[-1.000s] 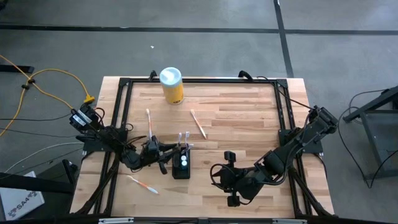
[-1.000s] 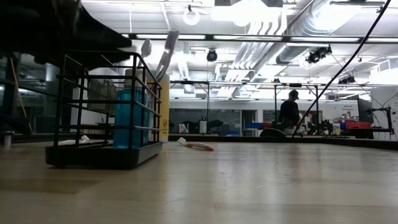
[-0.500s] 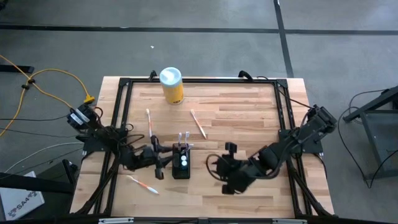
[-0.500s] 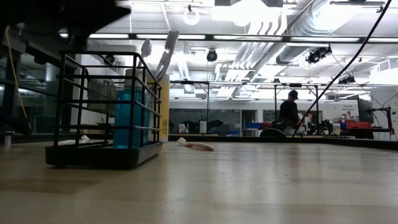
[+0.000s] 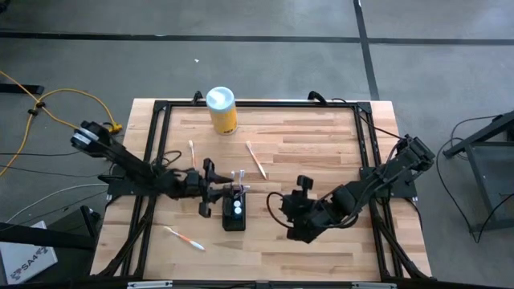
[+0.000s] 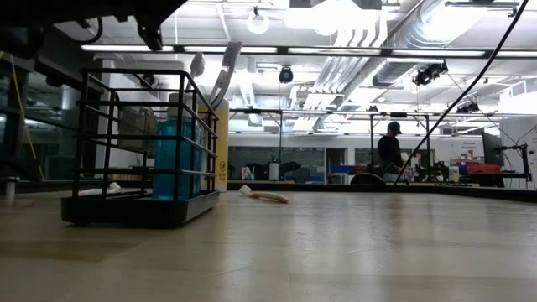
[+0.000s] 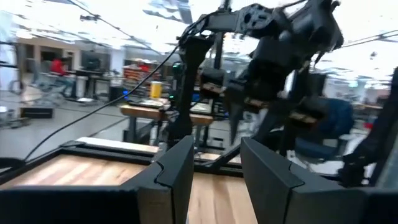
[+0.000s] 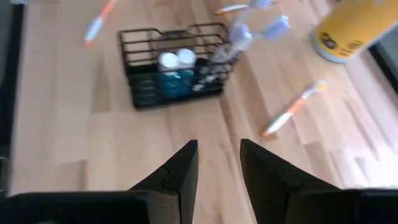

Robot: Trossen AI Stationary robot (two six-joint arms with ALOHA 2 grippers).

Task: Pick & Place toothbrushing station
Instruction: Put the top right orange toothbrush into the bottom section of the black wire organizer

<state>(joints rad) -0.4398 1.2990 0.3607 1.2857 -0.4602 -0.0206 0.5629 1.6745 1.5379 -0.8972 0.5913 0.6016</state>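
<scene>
No legible text, yellow canister (image 5: 222, 111) label mark too small to read

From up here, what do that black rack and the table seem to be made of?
The rack looks like thin metal wire with a matte black coat: open bars you can see through. The table looks like pale wood, laid in planks with visible grain, probably sealed smooth.
</scene>
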